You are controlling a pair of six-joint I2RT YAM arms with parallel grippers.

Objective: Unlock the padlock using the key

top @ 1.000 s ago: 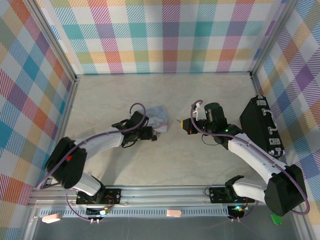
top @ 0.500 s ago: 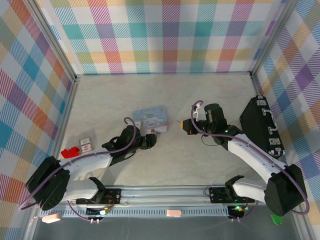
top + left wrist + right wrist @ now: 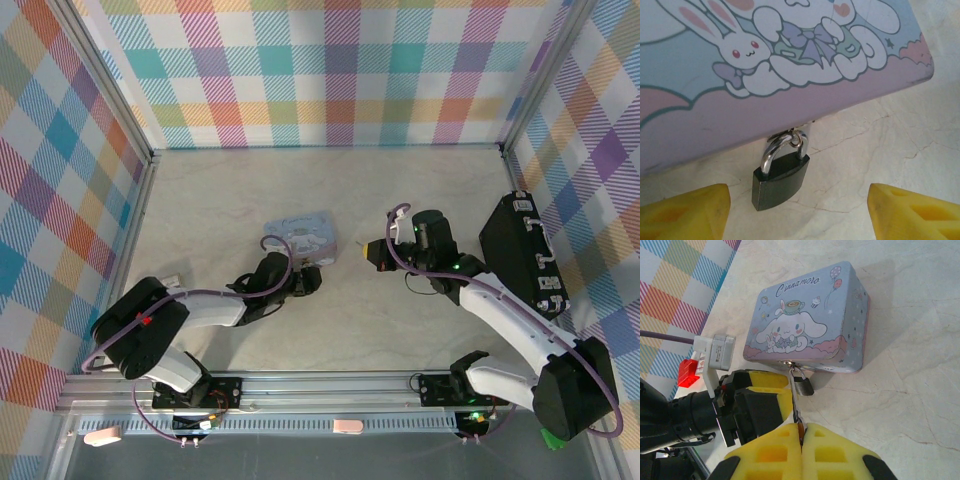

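Left wrist view: the padlock (image 3: pixel 780 179) hangs by its silvery shackle (image 3: pixel 770 152) from the lower front edge of the tin box (image 3: pixel 790 100), its dark body lying on the table (image 3: pixel 900 150). The left gripper (image 3: pixel 797 216) stands wide, its yellow fingertips (image 3: pixel 687 210) well out to either side of the padlock and touching nothing.

In the right wrist view, the right gripper (image 3: pixel 802 434) is pinched tight on the key (image 3: pixel 796 407). The key is a thin sliver sticking out from between the pads toward the padlock; whether its tip touches the lock I cannot tell.

In the top view, both grippers sit near the front of the box, the left at its near side and the right just beside its right end. A black case (image 3: pixel 522 250) lies along the right wall.
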